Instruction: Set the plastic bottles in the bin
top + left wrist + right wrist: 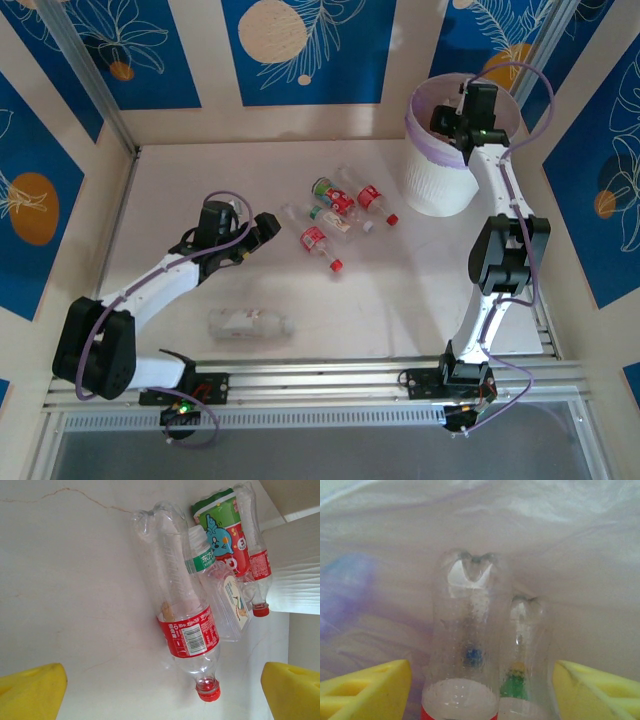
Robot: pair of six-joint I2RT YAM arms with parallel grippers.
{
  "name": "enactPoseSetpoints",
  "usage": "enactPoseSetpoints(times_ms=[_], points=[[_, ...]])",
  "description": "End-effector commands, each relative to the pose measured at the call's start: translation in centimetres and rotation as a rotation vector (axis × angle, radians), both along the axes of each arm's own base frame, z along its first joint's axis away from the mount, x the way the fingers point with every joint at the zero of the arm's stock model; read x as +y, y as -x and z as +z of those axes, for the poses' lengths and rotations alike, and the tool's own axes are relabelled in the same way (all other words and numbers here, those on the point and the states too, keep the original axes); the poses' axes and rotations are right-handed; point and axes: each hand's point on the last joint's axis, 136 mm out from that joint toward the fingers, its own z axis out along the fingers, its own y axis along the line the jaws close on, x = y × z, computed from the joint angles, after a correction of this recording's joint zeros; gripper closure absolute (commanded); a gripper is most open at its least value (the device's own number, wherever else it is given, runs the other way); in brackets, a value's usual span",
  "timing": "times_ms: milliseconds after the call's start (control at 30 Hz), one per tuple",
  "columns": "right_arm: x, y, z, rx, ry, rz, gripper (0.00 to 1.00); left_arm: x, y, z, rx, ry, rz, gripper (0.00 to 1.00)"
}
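Clear glossy plastic bottles (187, 625), ribbed bin (438, 185)

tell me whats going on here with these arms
Two robot arms are clearing plastic bottles off a table into a bin. The right claw is down inside the bin with two bottles between its fingers; whether it grips them is unclear. The left claw is open, facing the ones lying on the table.

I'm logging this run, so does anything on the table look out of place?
One bottle lies on its side alone near the front of the table, well apart from the cluster of bottles at its middle. Nothing looks spilled.
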Motion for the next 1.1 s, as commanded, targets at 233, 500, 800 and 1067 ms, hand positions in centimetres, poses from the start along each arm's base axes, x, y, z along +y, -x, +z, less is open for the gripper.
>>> enactPoseSetpoints(times_ms=[233, 500, 800, 1067], points=[[0.4, 0.1, 5.1, -0.069, 0.027, 0.039, 0.24, 0.4, 0.0, -0.1, 0.020, -0.049, 0.010, 0.01], [1.9, 1.9, 9.8, -0.135, 0.043, 0.086, 0.22, 1.7, 0.6, 0.6, 0.042, -0.140, 0.018, 0.01], [4.7, 4.5, 14.5, -0.215, 0.070, 0.157, 0.22, 5.0, 3.8, 1.5, 0.128, -0.306, 0.056, 0.01], [7.6, 6.2, 16.8, -0.258, 0.106, 0.224, 0.22, 10.7, 10.9, 5.0, 0.279, -0.501, 0.234, 0.00]])
